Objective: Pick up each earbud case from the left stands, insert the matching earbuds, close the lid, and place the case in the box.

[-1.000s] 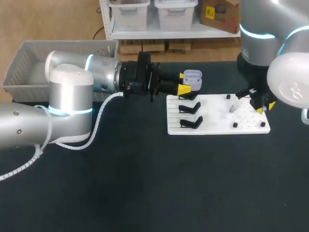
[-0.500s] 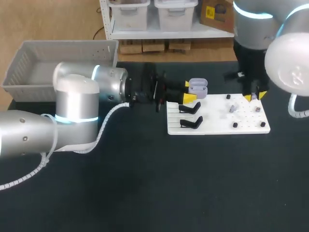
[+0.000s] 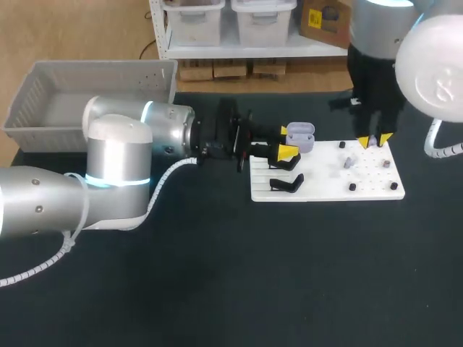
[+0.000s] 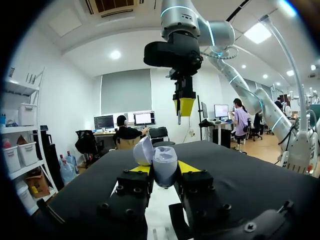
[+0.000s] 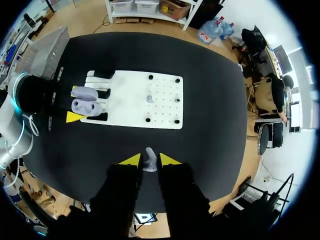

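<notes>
Earbud case [image 4: 164, 165] sits pinched between left fingers [image 4: 188, 167].

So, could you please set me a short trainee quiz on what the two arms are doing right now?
1. Short answer: which one grips the earbud case, the left claw or the right claw?
2. True or false: the case's lid is shut.
3. Multiple choice: the right claw holds A) an earbud, B) a second case, C) nothing.

Key: 1) the left claw; 2) false, the lid stands open; 3) A.
</notes>
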Action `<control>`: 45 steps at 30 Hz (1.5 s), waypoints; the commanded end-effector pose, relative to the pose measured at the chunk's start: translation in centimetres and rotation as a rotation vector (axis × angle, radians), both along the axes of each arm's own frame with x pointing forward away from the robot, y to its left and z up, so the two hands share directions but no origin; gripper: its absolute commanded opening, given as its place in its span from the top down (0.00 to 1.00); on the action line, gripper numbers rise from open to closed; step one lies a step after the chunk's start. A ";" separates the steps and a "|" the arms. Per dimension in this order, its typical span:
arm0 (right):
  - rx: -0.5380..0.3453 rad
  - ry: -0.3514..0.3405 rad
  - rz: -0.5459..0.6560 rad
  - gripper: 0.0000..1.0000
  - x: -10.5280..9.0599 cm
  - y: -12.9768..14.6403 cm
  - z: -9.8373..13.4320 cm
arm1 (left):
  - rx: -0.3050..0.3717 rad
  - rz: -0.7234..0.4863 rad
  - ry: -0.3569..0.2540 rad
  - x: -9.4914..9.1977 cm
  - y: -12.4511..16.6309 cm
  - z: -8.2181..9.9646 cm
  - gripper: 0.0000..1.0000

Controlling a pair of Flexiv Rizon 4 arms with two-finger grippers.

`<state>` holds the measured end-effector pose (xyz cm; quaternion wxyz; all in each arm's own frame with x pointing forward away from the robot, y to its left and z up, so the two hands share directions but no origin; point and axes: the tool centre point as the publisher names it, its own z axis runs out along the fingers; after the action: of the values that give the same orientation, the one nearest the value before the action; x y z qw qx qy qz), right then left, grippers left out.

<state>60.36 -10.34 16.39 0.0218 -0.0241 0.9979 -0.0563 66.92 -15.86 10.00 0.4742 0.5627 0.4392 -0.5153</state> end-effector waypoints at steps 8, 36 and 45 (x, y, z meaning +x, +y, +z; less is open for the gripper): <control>-0.007 -0.008 -0.011 1.00 0.0 0.7 0.1 | -0.001 0.003 -0.001 -0.1 0.0 0.0 1.00; 0.029 0.031 -0.478 1.00 2.3 6.2 0.4 | -0.001 0.003 -0.001 -0.1 0.0 0.0 1.00; 0.012 0.005 -0.498 1.00 2.7 8.1 0.4 | -0.001 0.003 -0.001 -0.1 0.0 0.0 1.00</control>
<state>63.00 -3.36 16.93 0.0006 0.2206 0.9744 -0.0431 66.92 -15.88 10.02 0.4738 0.5627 0.4397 -0.5153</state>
